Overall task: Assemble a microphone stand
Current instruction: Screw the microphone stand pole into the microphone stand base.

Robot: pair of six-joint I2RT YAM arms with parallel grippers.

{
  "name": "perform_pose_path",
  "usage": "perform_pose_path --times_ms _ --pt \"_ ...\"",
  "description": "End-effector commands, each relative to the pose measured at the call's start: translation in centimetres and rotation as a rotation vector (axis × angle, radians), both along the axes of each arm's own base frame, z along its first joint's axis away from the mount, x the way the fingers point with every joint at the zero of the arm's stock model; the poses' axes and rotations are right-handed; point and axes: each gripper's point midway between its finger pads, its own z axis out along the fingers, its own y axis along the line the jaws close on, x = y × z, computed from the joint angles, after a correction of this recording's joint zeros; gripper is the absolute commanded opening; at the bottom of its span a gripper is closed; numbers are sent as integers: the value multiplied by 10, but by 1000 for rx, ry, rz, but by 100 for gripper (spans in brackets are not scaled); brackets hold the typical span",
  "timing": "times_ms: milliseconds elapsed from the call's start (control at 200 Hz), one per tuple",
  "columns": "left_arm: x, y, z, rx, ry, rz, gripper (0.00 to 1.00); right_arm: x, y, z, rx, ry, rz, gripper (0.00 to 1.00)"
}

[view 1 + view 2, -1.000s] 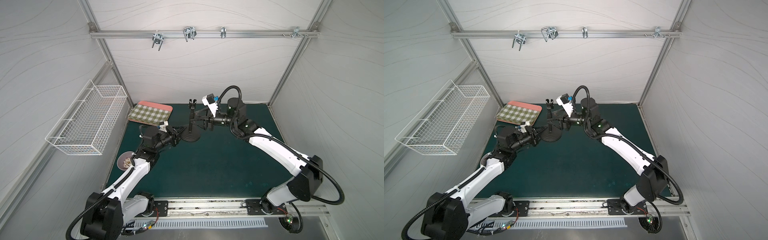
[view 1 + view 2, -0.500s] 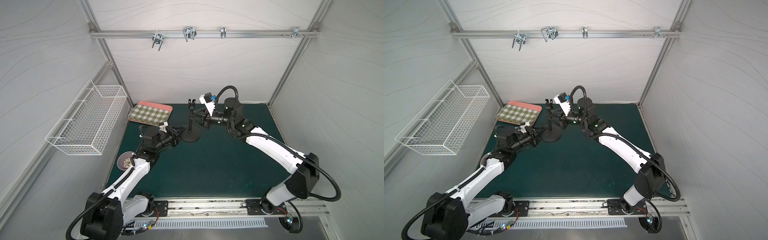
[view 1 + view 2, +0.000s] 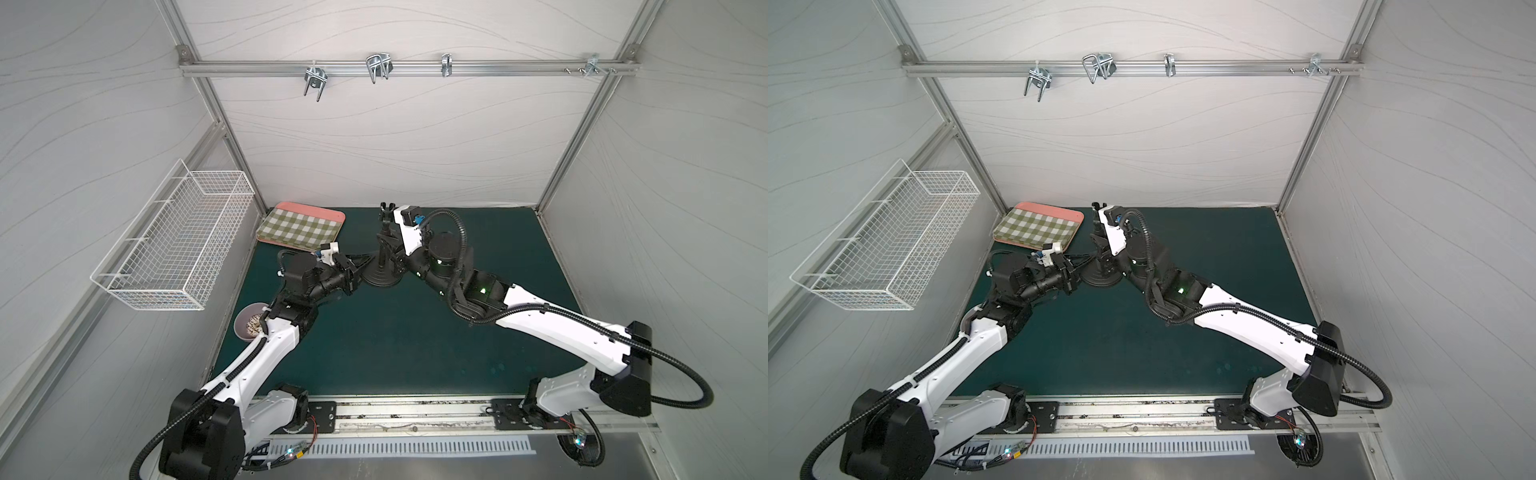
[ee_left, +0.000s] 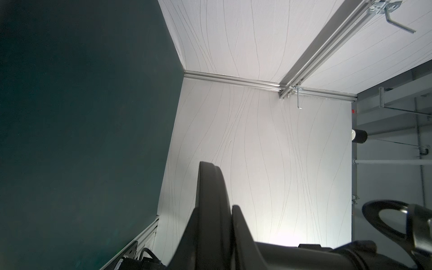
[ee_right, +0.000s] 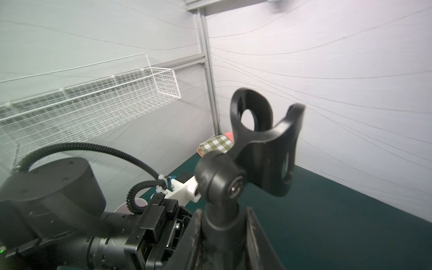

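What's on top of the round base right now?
The rod with its U-shaped clip stands upright on the round base, the right gripper closed on it. That gripper covers where rod meets base, so the seating can't be seen.

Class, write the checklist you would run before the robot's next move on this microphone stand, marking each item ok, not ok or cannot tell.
1. Left gripper shut on the rim of the base: ok.
2. Right gripper closed around the rod, below the clip: ok.
3. Rod standing upright over the base's middle: ok.
4. Rod fully seated in the base: cannot tell, the joint is hidden.
5. Clip empty and clear of both grippers: ok.
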Motion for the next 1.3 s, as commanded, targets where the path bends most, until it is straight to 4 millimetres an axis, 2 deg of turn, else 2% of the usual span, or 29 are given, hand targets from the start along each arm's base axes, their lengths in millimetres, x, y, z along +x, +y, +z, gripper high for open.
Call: perform_pose_path --times_ms 0,65,110,225,355,460,600,690,790,940,1126,1296 --pt "7 4 44 -65 -113 41 0 -14 10 -11 25 54 -74 29" --pt "7 4 43 -64 -110 41 0 -16 14 -12 10 54 -101 33" --pt "6 4 43 -62 -108 41 0 -17 16 -12 -2 51 -120 45" --pt "6 4 43 -62 -110 42 0 -19 10 -14 -24 39 -105 68" --pt "6 5 44 -64 -112 44 0 -29 -1 -15 -25 36 131 76" --pt "6 4 46 -72 -114 42 0 -32 -17 -11 14 36 342 76" --pt "6 5 48 -73 -116 41 0 -14 -38 -3 59 83 506 76" --pt "5 4 49 -74 -117 35 0 -5 -43 9 110 89 621 71" --pt "6 4 50 -72 -119 37 0 3 -39 15 117 101 699 65" --pt "5 4 50 -68 -118 33 0 5 -27 18 109 113 802 61" --pt "6 3 50 -68 -116 30 0 15 -17 13 122 133 815 57" --pt "5 3 49 -67 -115 29 0 17 -7 13 132 135 848 53"
